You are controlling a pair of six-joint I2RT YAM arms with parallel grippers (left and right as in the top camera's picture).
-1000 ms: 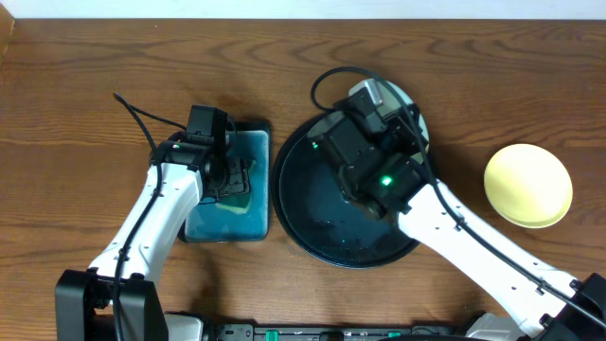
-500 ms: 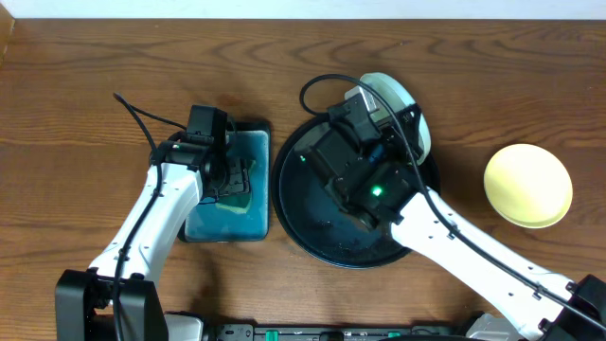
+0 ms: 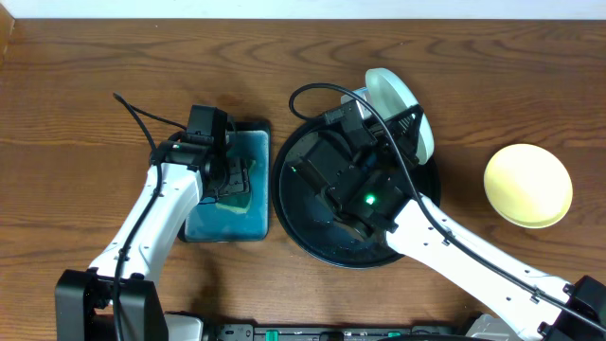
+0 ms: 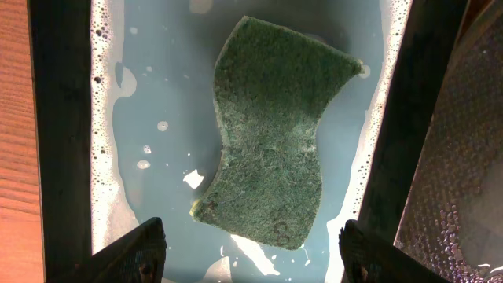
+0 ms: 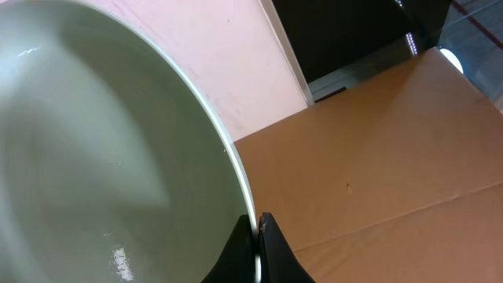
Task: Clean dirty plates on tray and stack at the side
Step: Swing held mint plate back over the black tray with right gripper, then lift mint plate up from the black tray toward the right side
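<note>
- Centrally, the black tray (image 3: 298, 206) lies flat on the table.
- The yellow plate (image 3: 527, 186) sits well to its right.
- The mint plate (image 3: 393, 90) tilts up on edge over the tray's far-right rim, and the right gripper (image 5: 256, 229) pinches its rim.
- The left gripper (image 4: 253, 245) hangs with its jaws wide above the sponge (image 4: 271, 134) in the basin (image 4: 59, 141).

Overhead straight down; left wrist close over basin (image 4: 59, 157); right wrist tight against plate (image 5: 94, 157).

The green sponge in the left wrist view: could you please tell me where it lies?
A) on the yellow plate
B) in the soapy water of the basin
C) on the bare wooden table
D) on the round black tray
B: the sponge lies in foamy blue-green water, framed by the black walls of the basin.
</note>
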